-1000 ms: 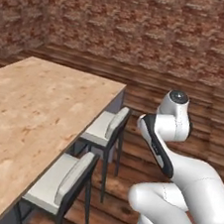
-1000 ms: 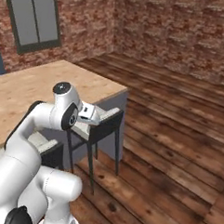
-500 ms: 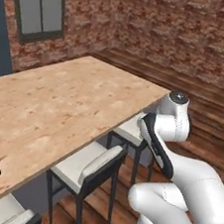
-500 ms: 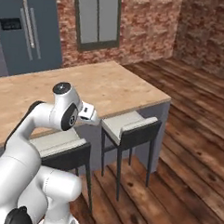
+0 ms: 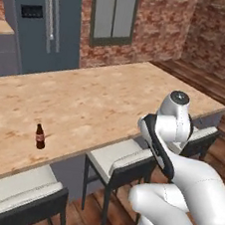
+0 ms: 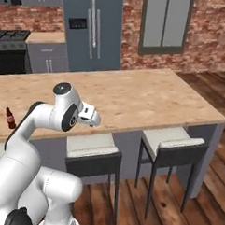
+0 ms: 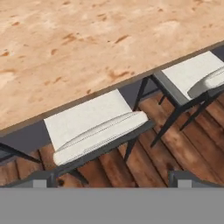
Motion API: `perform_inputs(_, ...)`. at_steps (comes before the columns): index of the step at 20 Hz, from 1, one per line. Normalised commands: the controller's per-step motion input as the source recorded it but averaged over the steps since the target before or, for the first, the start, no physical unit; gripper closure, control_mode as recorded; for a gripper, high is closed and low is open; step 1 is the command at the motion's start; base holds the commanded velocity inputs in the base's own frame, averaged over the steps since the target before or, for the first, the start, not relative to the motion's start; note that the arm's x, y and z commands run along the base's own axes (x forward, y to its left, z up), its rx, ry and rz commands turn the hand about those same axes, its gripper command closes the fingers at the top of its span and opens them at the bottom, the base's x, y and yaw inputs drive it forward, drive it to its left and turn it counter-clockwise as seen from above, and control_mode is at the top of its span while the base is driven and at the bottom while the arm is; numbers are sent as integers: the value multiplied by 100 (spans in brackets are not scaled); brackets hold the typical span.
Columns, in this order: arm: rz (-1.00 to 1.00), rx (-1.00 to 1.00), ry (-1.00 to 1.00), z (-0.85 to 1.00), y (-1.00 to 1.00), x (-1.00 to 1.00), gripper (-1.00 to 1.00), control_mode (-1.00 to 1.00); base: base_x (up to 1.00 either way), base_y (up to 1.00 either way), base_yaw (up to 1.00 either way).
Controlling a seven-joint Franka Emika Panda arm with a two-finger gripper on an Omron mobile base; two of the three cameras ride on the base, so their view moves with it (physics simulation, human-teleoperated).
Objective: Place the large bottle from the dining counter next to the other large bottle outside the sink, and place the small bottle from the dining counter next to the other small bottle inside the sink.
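The claw (image 7: 112,181) hangs with its jaws spread wide apart and nothing between them; its two dark fingertips (image 7: 43,178) show at the bottom of the hand view. It is aimed down at the near edge of the dining bench (image 7: 78,52), whose light wooden top spreads out beyond the claw. Directly below and ahead of the claw stands a stool with a white cushioned seat (image 7: 94,127) and dark legs, tucked against the grey side of the bench; a second such stool (image 7: 197,76) stands off to the claw's right. Dark wooden floor planks (image 7: 144,162) run beneath both stools.

The small brown bottle with a red label (image 5: 40,136) stands upright on the bench top near its front edge, well apart from the claw and off to its left side. In the right base view the same bottle (image 6: 10,118) sits at the far left, past the arm's shoulder. Nothing touches it.

Beyond the bench, far ahead of the claw, a grey double-door refrigerator (image 5: 46,20) stands against the brick wall (image 5: 161,25), beside a window (image 6: 165,23). A black stove (image 6: 10,50) sits left of the refrigerator.
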Motion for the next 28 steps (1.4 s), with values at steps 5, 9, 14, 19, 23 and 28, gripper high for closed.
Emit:
perform_inputs(5, 0, 0, 0, 0, 0, 0, -100, 100, 0, 0, 53)
perform_inputs(9, 0, 0, 0, 0, 0, 0, -100, 100, 0, 0, 51)
perform_inputs(14, 0, 0, 0, 0, 0, 0, -100, 100, 2, 0, 48)
perform_inputs(19, 0, 0, 0, 0, 0, 0, -100, 100, 4, 0, 36)
perform_inputs(23, 0, 0, 0, 0, 0, 0, -100, 100, 13, 0, 25)
perform_inputs(28, 0, 0, 0, 0, 0, 0, -100, 100, 16, 0, 11)
